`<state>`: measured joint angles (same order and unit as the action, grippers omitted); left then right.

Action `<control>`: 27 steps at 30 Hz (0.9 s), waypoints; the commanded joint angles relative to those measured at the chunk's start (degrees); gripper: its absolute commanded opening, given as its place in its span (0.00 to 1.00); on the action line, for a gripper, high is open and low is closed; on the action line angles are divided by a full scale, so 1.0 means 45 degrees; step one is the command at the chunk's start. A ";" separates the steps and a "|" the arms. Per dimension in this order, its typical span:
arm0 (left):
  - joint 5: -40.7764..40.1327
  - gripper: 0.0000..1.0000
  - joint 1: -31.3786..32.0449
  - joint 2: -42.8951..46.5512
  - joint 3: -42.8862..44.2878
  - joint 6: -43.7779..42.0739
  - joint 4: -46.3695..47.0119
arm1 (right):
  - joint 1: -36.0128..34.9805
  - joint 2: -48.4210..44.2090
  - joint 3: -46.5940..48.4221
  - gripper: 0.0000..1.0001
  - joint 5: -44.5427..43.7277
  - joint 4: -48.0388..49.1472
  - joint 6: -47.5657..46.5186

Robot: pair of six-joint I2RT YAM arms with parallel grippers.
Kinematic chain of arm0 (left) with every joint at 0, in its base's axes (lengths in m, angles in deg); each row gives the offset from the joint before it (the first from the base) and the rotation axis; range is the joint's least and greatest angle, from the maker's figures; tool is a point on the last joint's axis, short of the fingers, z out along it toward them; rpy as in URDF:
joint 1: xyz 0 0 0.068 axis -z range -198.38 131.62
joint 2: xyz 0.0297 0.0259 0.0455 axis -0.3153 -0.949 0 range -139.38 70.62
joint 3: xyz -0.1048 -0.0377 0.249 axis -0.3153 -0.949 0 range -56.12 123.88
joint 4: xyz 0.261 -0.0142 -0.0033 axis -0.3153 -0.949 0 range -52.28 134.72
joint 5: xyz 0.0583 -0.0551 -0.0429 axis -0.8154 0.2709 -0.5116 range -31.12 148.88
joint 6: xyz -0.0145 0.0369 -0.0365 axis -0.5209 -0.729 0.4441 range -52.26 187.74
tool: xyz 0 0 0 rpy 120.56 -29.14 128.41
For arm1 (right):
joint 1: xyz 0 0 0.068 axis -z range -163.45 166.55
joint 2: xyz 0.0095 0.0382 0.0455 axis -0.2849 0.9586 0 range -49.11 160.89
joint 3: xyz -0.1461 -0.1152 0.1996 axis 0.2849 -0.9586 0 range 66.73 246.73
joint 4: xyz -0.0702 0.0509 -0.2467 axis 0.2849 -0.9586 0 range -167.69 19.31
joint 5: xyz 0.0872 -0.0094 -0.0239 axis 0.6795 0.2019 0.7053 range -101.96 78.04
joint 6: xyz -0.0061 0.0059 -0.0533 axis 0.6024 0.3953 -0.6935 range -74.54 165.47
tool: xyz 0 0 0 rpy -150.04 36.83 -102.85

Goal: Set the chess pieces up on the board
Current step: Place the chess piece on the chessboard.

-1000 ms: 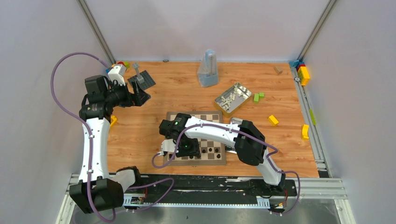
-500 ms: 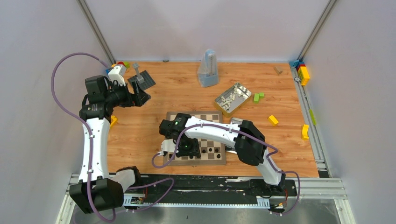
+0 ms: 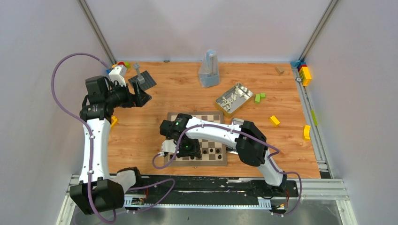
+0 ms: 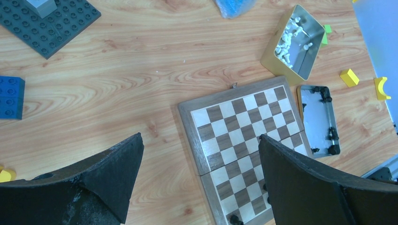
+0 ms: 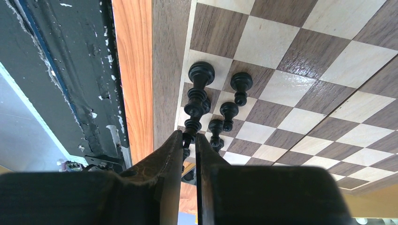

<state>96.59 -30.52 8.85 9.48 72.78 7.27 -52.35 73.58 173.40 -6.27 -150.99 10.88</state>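
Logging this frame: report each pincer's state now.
Left pincer: open, empty.
Right pincer: closed on a black chess piece.

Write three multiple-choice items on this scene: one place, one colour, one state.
1. Against the chessboard, the tin of white pieces lies: A on it; B past its far right corner; C at its near left corner.
2. Visible pieces standing on the chessboard are: A black; B white; C mixed.
3. The left gripper has its jaws: A shut; B wide open; C clamping a block.
B, the top view shows it; A, only black chess pieces stand there; B, nothing sits between them.
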 commanded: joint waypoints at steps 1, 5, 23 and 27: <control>0.0306 1.00 -0.0153 0.0348 -0.0043 -0.0006 0.0340 | -0.0098 -0.0150 0.0581 0.03 0.0188 0.0208 -0.0014; 0.0304 1.00 -0.0164 0.0369 -0.0053 -0.0008 0.0334 | -0.0098 -0.0173 0.0640 0.01 0.0235 0.0212 -0.0036; 0.0330 1.00 -0.0154 0.0369 -0.0077 -0.0006 0.0354 | -0.0108 -0.0083 0.0485 0.01 0.0439 -0.0047 -0.0137; 0.0317 1.00 -0.0153 0.0369 -0.0082 -0.0006 0.0353 | -0.0098 -0.0058 0.0419 0.02 0.0357 -0.0047 -0.0136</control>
<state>97.03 -30.54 9.15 9.16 72.78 7.27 -52.37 73.61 174.04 -4.85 -150.79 10.83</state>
